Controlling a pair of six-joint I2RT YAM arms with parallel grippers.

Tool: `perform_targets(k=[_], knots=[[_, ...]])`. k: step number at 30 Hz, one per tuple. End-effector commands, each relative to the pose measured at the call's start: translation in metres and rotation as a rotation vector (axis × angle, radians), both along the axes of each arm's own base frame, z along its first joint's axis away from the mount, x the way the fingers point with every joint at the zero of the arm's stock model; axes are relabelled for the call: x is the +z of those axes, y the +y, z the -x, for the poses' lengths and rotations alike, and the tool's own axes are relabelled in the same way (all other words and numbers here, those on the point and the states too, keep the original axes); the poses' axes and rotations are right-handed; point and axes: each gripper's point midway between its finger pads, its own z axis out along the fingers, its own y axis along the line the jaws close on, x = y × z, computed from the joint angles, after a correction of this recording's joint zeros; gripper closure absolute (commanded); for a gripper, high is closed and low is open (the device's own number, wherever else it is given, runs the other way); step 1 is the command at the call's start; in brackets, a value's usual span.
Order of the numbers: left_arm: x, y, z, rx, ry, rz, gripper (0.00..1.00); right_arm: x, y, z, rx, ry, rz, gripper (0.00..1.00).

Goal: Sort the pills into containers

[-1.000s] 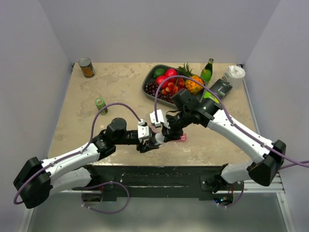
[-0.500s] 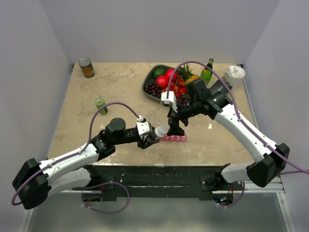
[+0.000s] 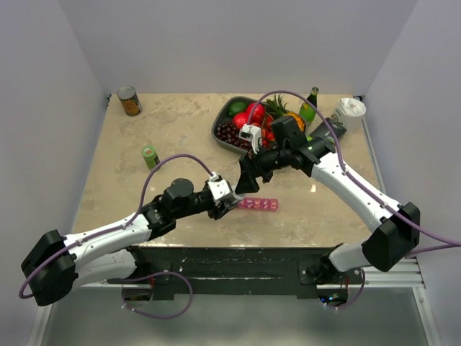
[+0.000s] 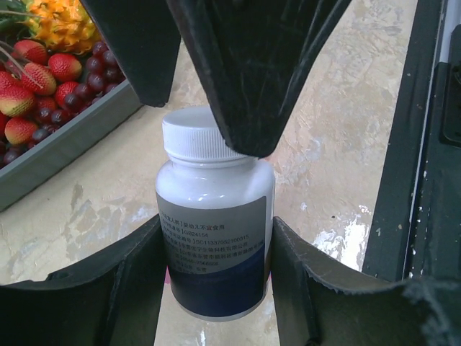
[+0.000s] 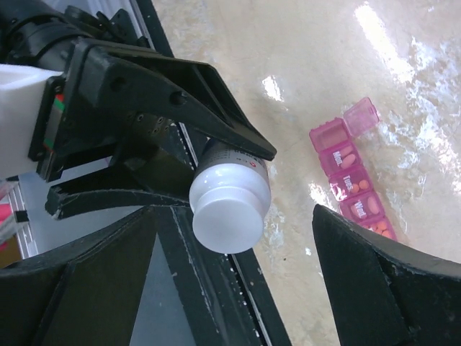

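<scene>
Left gripper [image 3: 230, 203] clamps white-capped pill bottle [image 4: 215, 238]; right gripper [image 3: 245, 184] wide open, empty, by its cap; pink pill organizer [image 5: 351, 184] on table.

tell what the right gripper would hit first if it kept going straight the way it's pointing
Most likely the white cap of the pill bottle that the left gripper holds. In the right wrist view the cap sits between the fingers of the open right gripper, though depth is unclear.

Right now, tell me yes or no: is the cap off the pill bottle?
No, the white cap sits closed on the pill bottle, which the left end effector grips between its fingers.
</scene>
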Motion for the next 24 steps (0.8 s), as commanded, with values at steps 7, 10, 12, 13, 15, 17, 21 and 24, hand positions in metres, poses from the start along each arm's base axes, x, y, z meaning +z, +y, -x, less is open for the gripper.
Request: perform_targets(k=[7,10,12,13,15,17,21,24], knots=[[0.035,-0.007,-0.015,0.045,-0.086,0.081,1.0,-0.017,0.01,0.006,0.007,0.03,0.042,0.29],[0.033,-0.005,-0.016,0.054,-0.087,0.073,1.0,-0.016,0.014,0.013,0.073,0.02,0.029,0.56],[0.03,-0.004,-0.014,0.045,-0.087,0.057,1.0,-0.012,0.015,0.016,0.128,-0.015,0.023,0.79],[0.029,-0.003,-0.012,0.03,-0.095,0.045,1.0,-0.012,0.015,0.015,0.155,-0.034,0.028,0.83],[0.023,-0.004,-0.002,-0.031,-0.097,0.012,1.0,-0.004,0.012,0.023,0.311,-0.135,0.016,0.92],[0.021,-0.007,0.01,-0.116,-0.107,-0.004,1.0,0.001,0.01,0.035,0.434,-0.18,0.033,0.94],[0.025,-0.012,0.032,-0.256,-0.124,0.002,1.0,0.007,0.014,0.057,0.767,-0.422,-0.012,0.92],[0.027,-0.012,0.038,-0.293,-0.119,0.016,1.0,0.009,0.016,0.056,0.857,-0.616,-0.028,0.87]])
